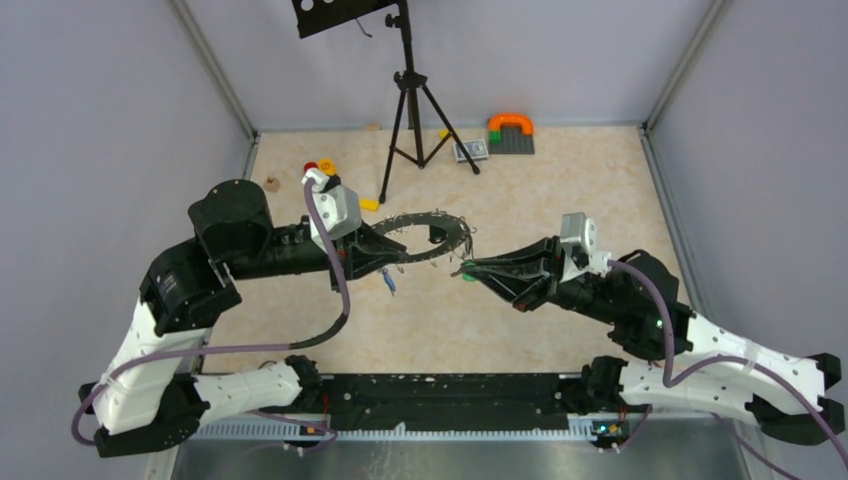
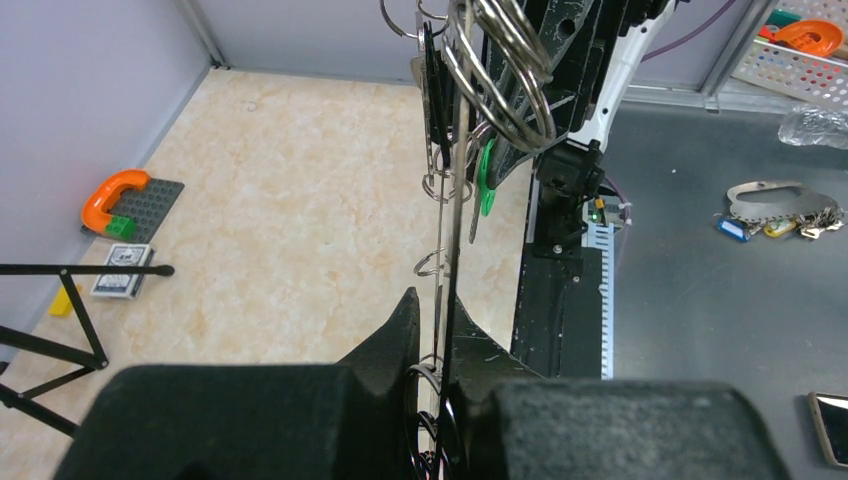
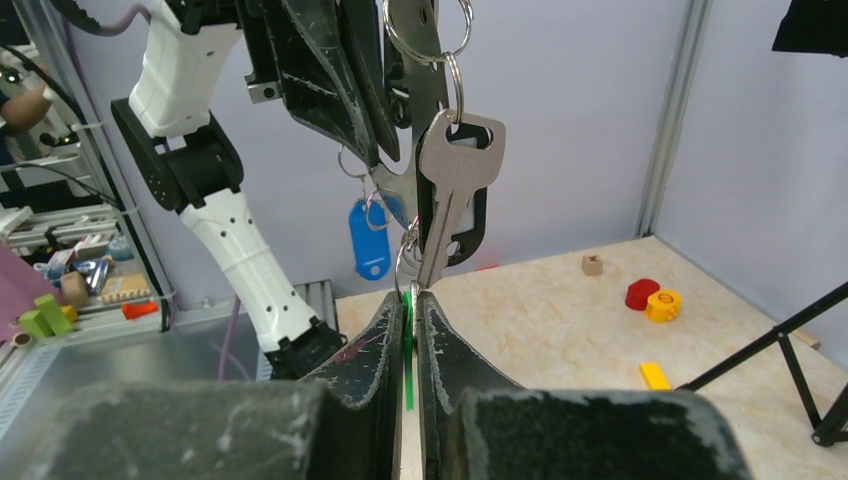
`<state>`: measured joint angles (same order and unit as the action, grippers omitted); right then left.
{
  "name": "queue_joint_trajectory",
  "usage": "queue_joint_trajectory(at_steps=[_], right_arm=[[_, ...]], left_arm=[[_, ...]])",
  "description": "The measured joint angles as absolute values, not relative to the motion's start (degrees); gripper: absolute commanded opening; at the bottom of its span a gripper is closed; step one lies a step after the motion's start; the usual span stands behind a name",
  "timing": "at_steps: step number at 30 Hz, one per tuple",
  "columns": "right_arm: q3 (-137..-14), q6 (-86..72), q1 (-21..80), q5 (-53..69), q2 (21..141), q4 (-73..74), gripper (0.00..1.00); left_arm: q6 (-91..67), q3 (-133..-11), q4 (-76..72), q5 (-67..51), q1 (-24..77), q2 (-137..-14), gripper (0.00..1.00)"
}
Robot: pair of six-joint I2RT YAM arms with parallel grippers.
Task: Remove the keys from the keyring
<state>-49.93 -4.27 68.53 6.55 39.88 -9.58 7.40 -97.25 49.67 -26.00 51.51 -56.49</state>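
Left pincer [image 1: 372, 243] is clamped on the keyring [image 1: 462, 232], held up over the mid worktop [image 1: 560, 190]. Your right pincer [image 1: 470, 268] is pinched tight on the green-tagged key [image 3: 408, 350] at the ring's right rim. The key runs lengthwise from ring to jaws, so your pull wants to go right, away.

Left arm [image 1: 250, 250] and right arm [image 1: 620, 300] both reach inward, tips facing each other, close. Left gripper [image 2: 440, 335] clamped on keyring [image 1: 440, 222] rim; right gripper [image 3: 410, 302] pinched on green-tagged key [image 2: 487, 185]
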Motion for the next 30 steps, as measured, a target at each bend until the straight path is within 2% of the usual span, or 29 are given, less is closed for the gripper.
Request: queue_joint_trajectory(at_steps=[2, 4, 11, 14, 24, 28, 30], right_arm=[[-49.98, -3.92, 68.53, 6.50, 39.33, -8.69, 0.00], [-50.15, -3.46, 68.53, 6.35, 39.09, -7.81, 0.07], [-53.10, -1.61, 68.53, 5.78, 38.61, -1.67, 0.49], [-54.19, -0.38, 68.53, 5.39, 37.71, 0.54, 0.60], [-54.22, 3.03, 68.53, 2.85, 36.88, -5.76, 0.69], [-53.32, 3.95, 68.53, 1.76, 39.22, -10.26, 0.69], [-52.12, 4.34, 68.53, 1.30, 40.29, -12.14, 0.66]], left_arm=[[7.38, -97.25, 49.69, -25.89, 51.51, -56.49, 0.00], [7.40, -97.25, 49.74, -25.87, 51.53, -56.51, 0.00], [7.44, -97.27, 49.87, -25.93, 51.51, -56.55, 0.00], [7.44, -97.27, 50.35, -26.13, 51.51, -56.97, 0.00], [7.38, -97.30, 51.53, -27.46, 51.51, -58.65, 0.00], [7.35, -97.30, 51.51, -28.05, 51.51, -58.76, 0.00], [7.31, -97.30, 51.53, -28.36, 51.51, -58.81, 0.00]])
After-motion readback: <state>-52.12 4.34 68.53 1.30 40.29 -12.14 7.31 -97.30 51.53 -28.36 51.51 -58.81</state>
